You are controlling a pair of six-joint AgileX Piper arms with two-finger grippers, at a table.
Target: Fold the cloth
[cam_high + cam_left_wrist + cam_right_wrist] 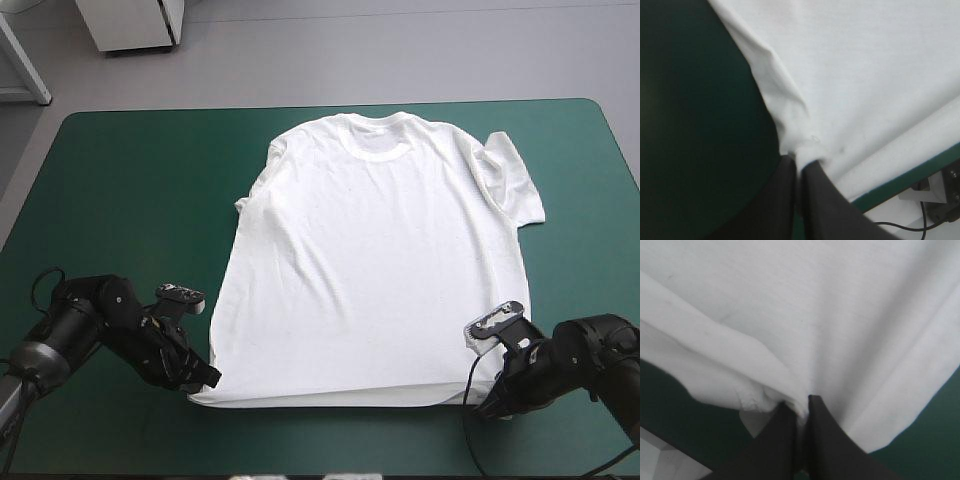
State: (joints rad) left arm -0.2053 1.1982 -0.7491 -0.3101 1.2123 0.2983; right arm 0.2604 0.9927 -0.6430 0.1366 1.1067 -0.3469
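**Jointly pinched: both near corners of the hem**

The white, short-sleeved fabric T-shirt lies spread flat on the teal-green cover of the table. Its collar points to the far edge and its hem lies along the near edge. The sleeve on the right arm's side fans out on the cover, while the other sleeve lies drawn in against the body of the garment.

The left gripper sits low at the near hem corner on its own side. In the left wrist view, its two broad black fingers are all but closed, with only a thin slit between them. A small bunch of white fabric is caught at their tips, and a crease runs from it along the shirt's side edge.

The right gripper is at the opposite near hem corner. In the right wrist view, its jaws are likewise nearly together, nipping a puckered fold of the hem, and the cloth is gathered into soft ridges beside the pinch.
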